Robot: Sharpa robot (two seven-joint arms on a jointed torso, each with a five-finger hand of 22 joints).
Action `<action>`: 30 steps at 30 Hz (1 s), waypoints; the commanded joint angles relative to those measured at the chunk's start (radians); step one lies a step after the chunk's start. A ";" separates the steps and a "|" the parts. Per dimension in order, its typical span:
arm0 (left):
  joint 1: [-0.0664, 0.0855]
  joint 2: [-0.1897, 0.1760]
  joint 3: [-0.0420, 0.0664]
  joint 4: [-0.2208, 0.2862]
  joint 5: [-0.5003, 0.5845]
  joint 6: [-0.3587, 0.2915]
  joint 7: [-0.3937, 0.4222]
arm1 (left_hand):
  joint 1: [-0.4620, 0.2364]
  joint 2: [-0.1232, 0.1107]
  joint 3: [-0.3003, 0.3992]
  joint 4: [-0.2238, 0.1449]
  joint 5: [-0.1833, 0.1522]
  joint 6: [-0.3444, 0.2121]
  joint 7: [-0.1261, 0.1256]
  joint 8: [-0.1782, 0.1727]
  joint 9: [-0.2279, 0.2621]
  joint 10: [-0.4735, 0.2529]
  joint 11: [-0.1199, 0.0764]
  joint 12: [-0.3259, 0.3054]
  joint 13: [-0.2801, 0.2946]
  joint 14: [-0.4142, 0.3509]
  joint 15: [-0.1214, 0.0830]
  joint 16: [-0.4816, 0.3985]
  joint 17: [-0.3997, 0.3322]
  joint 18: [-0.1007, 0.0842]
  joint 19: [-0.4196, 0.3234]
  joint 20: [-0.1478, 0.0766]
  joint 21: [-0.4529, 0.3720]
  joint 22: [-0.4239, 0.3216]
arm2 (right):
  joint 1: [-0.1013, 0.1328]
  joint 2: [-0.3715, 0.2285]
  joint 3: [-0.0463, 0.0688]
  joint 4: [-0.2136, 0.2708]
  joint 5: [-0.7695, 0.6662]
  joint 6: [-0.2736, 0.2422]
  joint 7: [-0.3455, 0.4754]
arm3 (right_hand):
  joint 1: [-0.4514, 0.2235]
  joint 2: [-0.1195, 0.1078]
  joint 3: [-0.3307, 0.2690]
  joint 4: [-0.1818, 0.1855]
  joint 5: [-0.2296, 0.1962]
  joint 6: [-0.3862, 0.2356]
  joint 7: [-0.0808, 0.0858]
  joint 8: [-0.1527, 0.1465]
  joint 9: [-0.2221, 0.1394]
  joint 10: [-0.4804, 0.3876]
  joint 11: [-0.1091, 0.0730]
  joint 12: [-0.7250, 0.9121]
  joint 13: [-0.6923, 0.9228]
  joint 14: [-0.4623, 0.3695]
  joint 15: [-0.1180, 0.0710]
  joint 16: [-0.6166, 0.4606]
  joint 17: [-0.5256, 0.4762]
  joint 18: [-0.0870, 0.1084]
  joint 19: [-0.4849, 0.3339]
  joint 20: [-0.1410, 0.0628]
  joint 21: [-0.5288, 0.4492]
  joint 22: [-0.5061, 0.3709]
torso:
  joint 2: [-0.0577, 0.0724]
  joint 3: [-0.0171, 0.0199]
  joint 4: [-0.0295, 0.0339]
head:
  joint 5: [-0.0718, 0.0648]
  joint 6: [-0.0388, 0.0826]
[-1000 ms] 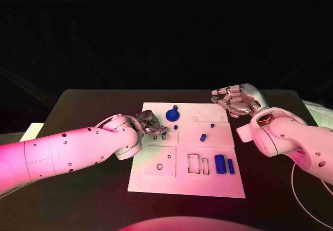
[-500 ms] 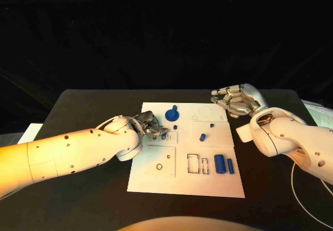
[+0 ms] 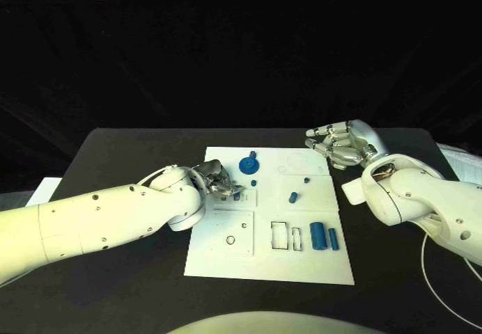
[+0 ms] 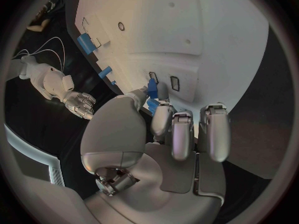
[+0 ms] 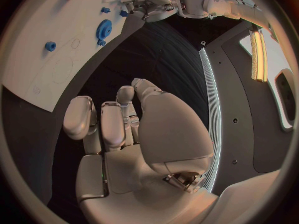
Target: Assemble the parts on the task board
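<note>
The white task board (image 3: pixel 226 259) lies in the middle of the black table. My left hand (image 3: pixel 215 181) is over the board's left half and pinches a small blue part (image 4: pixel 151 88) between thumb and a finger, right at two small slots (image 4: pixel 174 83). In the head view that part (image 3: pixel 237 197) shows at the fingertips. My right hand (image 3: pixel 341 145) hovers off the board's far right corner, fingers curled in with nothing in them. A blue gear (image 3: pixel 248 165), a blue cylinder (image 3: pixel 318 236) and a blue bar (image 3: pixel 332 240) lie on the board.
Smaller blue pieces (image 3: pixel 293 198) sit mid-board, and rectangular cut-outs (image 3: pixel 280 236) lie left of the cylinder. The right wrist view shows the gear (image 5: pixel 103 29) and my left hand (image 5: pixel 149 5) beyond it. A white cable (image 3: pixel 430 268) runs along the table's right side.
</note>
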 commanded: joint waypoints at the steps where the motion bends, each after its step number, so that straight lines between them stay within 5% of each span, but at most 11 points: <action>1: -0.005 -0.001 -0.004 0.000 0.001 0.056 -0.027 | 0.000 -0.014 0.094 -0.106 -0.005 0.009 0.000 0.003 -0.003 0.008 -0.003 0.004 0.002 0.105 -0.005 0.003 0.263 -0.017 0.065 -0.002 0.007 0.196 | -0.001 0.000 0.000 0.001 -0.003 0.013 0.008 | -0.007 0.002 0.003 0.001 0.002 -0.004 0.000 0.001 0.001 -0.006 0.001 -0.001 -0.001 0.020 0.006 -0.006 0.000 0.007 -0.004 0.001 -0.006 -0.001 | 0.000 -0.0001 -0.0004 | -0.002 -0.001; 11: -0.005 -0.004 -0.004 0.002 0.008 0.060 -0.026 | -0.016 -0.026 0.043 -0.093 -0.004 0.022 -0.003 -0.003 -0.014 0.009 -0.004 0.006 0.003 0.105 -0.007 0.003 0.263 -0.018 0.066 -0.004 0.008 0.198 | -0.001 -0.001 0.000 0.002 -0.003 0.013 0.008 | -0.007 0.002 0.003 0.001 0.002 -0.004 0.000 0.001 0.001 -0.006 0.001 -0.001 -0.001 0.020 0.006 -0.006 0.000 0.007 -0.004 0.001 -0.006 -0.001 | 0.000 -0.0002 0.0000 | -0.002 -0.002; 30: -0.005 -0.006 -0.004 -0.001 0.011 0.055 -0.028 | -0.037 -0.015 -0.077 -0.036 -0.001 0.034 -0.003 -0.005 -0.029 0.010 -0.005 0.008 0.004 0.105 -0.007 0.003 0.263 -0.018 0.067 -0.005 0.008 0.200 | -0.001 0.001 -0.001 -0.001 -0.003 0.009 0.009 | -0.009 0.001 0.003 0.002 0.003 -0.005 0.000 0.001 0.001 -0.009 0.001 -0.005 -0.005 0.019 0.006 -0.010 -0.004 0.009 -0.008 0.002 -0.010 -0.007 | 0.000 -0.0003 0.0004 | -0.001 -0.003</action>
